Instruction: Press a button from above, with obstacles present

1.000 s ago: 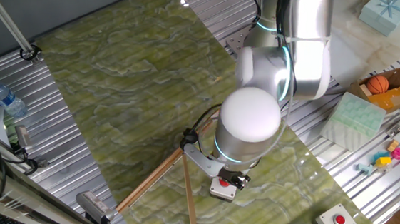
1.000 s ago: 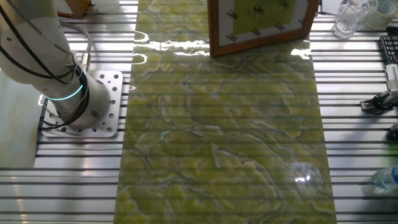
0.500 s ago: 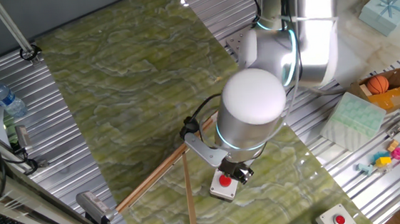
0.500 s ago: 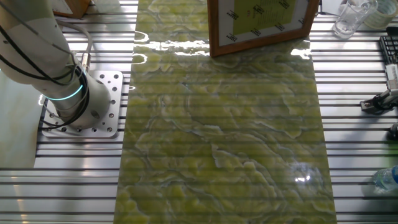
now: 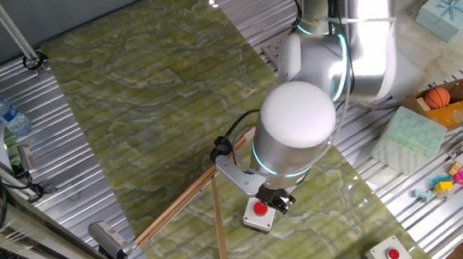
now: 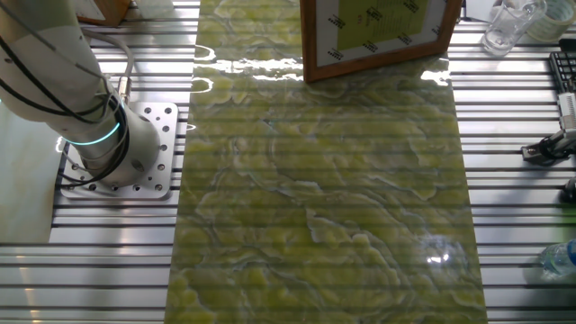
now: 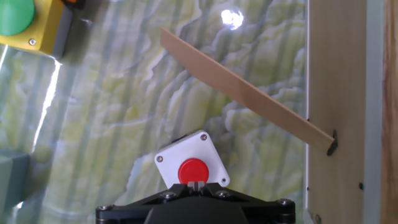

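Note:
The button (image 5: 261,210) is a round red push-button in a small light grey box (image 5: 255,220) on the green marbled mat. In the hand view the button (image 7: 193,170) sits low in the middle, just beyond my fingertips. My gripper (image 5: 278,199) hangs a little above and beside the button; in the hand view the gripper (image 7: 195,185) has its two tips pressed together, holding nothing. The top edge of a standing framed board and its prop leg meet left of the box: one slanted (image 5: 179,203), one running to the front edge (image 5: 220,238). In the hand view they are the board's back and the slanted leg.
Another grey red-button box (image 5: 390,254) lies at the front right, on the mat. A yellow box with a green button (image 7: 25,22) is in the hand view's top left. A water bottle (image 5: 7,116) stands far left. The arm base (image 6: 121,144) and the framed board (image 6: 378,36) show in the other fixed view.
The arm has risen and shifted slightly right. The gripper, which covered the button one second ago, now stands off it, so the red cap shows fully. The box and framed board have not moved.

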Robot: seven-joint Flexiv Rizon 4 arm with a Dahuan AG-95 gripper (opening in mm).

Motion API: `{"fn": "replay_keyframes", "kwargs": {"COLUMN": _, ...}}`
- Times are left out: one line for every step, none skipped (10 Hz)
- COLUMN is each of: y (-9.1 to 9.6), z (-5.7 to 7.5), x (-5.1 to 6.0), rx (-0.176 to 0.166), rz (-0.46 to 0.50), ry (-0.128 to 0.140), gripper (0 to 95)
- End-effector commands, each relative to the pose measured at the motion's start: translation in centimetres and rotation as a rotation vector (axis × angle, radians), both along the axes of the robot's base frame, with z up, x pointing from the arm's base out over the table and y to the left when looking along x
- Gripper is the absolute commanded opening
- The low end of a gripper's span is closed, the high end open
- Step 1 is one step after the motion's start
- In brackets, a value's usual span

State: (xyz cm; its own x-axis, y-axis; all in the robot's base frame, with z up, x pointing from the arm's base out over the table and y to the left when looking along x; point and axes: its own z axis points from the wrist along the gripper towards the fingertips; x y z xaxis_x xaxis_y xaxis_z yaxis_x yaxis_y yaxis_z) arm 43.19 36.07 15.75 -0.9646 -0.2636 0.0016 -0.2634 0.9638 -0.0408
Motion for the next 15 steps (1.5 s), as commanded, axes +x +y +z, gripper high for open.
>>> {"fn": "replay_keyframes", "kwargs": {"y": 0.1, "z": 0.2, "x": 0.0, "rx": -0.002, "rz": -0.012, "ry": 0.001, "gripper": 0.0}}
{"fn": "replay_keyframes", "kwargs": {"y": 0.1, "z": 0.8, "x": -0.4, "rx": 0.000, "rz": -0.032, "ry": -0.001, "gripper": 0.0}}
{"fn": "replay_keyframes", "kwargs": {"y": 0.2, "z": 1.6, "x": -0.7, "rx": 0.001, "rz": -0.050, "ry": -0.006, "gripper": 0.0}}
{"fn": "replay_keyframes", "kwargs": {"y": 0.3, "z": 2.4, "x": -1.0, "rx": 0.001, "rz": -0.071, "ry": -0.008, "gripper": 0.0}}
{"fn": "replay_keyframes", "kwargs": {"y": 0.3, "z": 2.9, "x": -1.2, "rx": 0.000, "rz": -0.087, "ry": -0.009, "gripper": 0.0}}
{"fn": "replay_keyframes", "kwargs": {"y": 0.4, "z": 3.4, "x": -1.4, "rx": 0.001, "rz": -0.103, "ry": -0.010, "gripper": 0.0}}
{"fn": "replay_keyframes", "kwargs": {"y": 0.3, "z": 3.9, "x": -1.6, "rx": 0.005, "rz": -0.121, "ry": -0.018, "gripper": 0.0}}
{"fn": "replay_keyframes", "kwargs": {"y": 0.3, "z": 4.2, "x": -1.7, "rx": 0.006, "rz": -0.125, "ry": -0.020, "gripper": 0.0}}
{"fn": "replay_keyframes", "kwargs": {"y": 0.3, "z": 4.4, "x": -1.7, "rx": 0.006, "rz": -0.128, "ry": -0.021, "gripper": 0.0}}
{"fn": "replay_keyframes", "kwargs": {"y": 0.2, "z": 4.6, "x": -1.8, "rx": 0.007, "rz": -0.129, "ry": -0.022, "gripper": 0.0}}
{"fn": "replay_keyframes", "kwargs": {"y": 0.2, "z": 5.1, "x": -2.0, "rx": 0.011, "rz": -0.132, "ry": -0.030, "gripper": 0.0}}
{"fn": "replay_keyframes", "kwargs": {"y": 0.1, "z": 5.4, "x": -2.2, "rx": 0.012, "rz": -0.133, "ry": -0.034, "gripper": 0.0}}
{"fn": "replay_keyframes", "kwargs": {"y": 0.1, "z": 5.7, "x": -2.3, "rx": 0.012, "rz": -0.137, "ry": -0.037, "gripper": 0.0}}
{"fn": "replay_keyframes", "kwargs": {"y": 0.1, "z": 6.0, "x": -2.4, "rx": 0.011, "rz": -0.138, "ry": -0.038, "gripper": 0.0}}
{"fn": "replay_keyframes", "kwargs": {"y": 0.1, "z": 6.2, "x": -2.5, "rx": 0.012, "rz": -0.139, "ry": -0.041, "gripper": 0.0}}
